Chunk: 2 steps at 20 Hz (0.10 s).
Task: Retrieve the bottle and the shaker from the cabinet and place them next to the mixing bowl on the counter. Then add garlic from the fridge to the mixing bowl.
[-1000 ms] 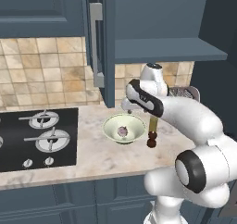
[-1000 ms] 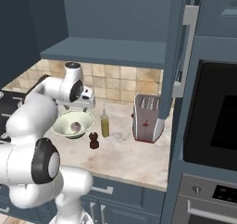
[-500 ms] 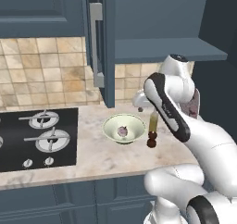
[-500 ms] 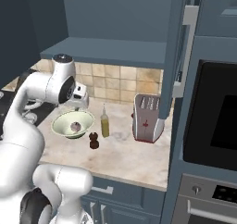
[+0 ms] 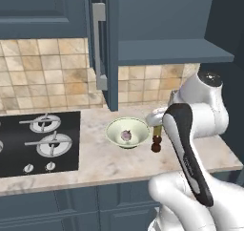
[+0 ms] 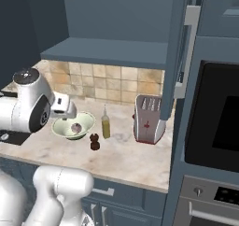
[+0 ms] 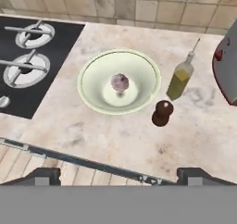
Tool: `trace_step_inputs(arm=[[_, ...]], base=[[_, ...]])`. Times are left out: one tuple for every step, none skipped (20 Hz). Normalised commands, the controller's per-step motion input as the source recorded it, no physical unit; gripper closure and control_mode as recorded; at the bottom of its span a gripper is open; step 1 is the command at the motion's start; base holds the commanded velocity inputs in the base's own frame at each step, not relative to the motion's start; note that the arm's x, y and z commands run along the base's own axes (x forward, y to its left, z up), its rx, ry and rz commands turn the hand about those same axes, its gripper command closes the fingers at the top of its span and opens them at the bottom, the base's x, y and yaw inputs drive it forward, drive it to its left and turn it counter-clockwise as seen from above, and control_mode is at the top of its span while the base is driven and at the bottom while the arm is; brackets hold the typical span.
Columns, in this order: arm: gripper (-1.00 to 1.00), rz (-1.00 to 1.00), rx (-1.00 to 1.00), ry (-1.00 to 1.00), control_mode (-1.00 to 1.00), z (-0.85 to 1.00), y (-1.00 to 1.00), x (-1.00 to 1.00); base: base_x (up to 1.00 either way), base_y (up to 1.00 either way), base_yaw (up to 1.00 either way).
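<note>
**Sitting in the mixing bowl: garlic, with bottle and shaker beside it**

Looking from the left base view: mixing bowl [image 5: 127,132] on the counter [image 5: 95,161], garlic [image 5: 126,135] lying in its hollow. Shaker [image 5: 156,143] just right of the bowl, beside the white arm. Bottle largely hidden by that arm here. Cabinet [image 5: 167,51] above, door swung out edge-on with its grey bar handle [image 5: 99,46], shelf bare where visible. Black hob [image 5: 38,141] at the left of the counter.

Turning to the right base view: same bowl [image 6: 73,125] with the garlic [image 6: 76,128] inside, and now the bottle [image 6: 106,125] plainly upright just right of the bowl, the shaker [image 6: 94,142] in front of it, nearer the counter edge, apart from both. Knife block [image 6: 148,119] farther right, well apart from the bottle. Built-in oven [image 6: 210,127] at the right. Pincer behind the wrist, unreadable from this side.

Peering down through the hand view: bowl [image 7: 119,81] centred below, garlic [image 7: 120,83] at its bottom, pink-purple tinged. Bottle [image 7: 181,78] close by the bowl's rim, whether touching cannot be told; shaker [image 7: 162,113] near both. Gripper [image 7: 118,176] with fingertips [image 7: 43,176] set wide apart at the frame's bottom, nothing between them, held well above the counter's front edge. Hob [image 7: 28,56] burners at upper left, knife block [image 7: 227,70] cut off at the right.
</note>
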Motion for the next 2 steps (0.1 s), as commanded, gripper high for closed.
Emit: trace_step_inputs(arm=[[-1.0, 0.0, -0.15, -0.12, -1.0, 0.53, 0.0, -0.67], [-1.0, 0.0, -0.15, -0.08, -1.0, 0.59, 0.0, -0.64]], base=[[0.0, 0.0, 0.0], [0.0, 0.0, 0.0]])
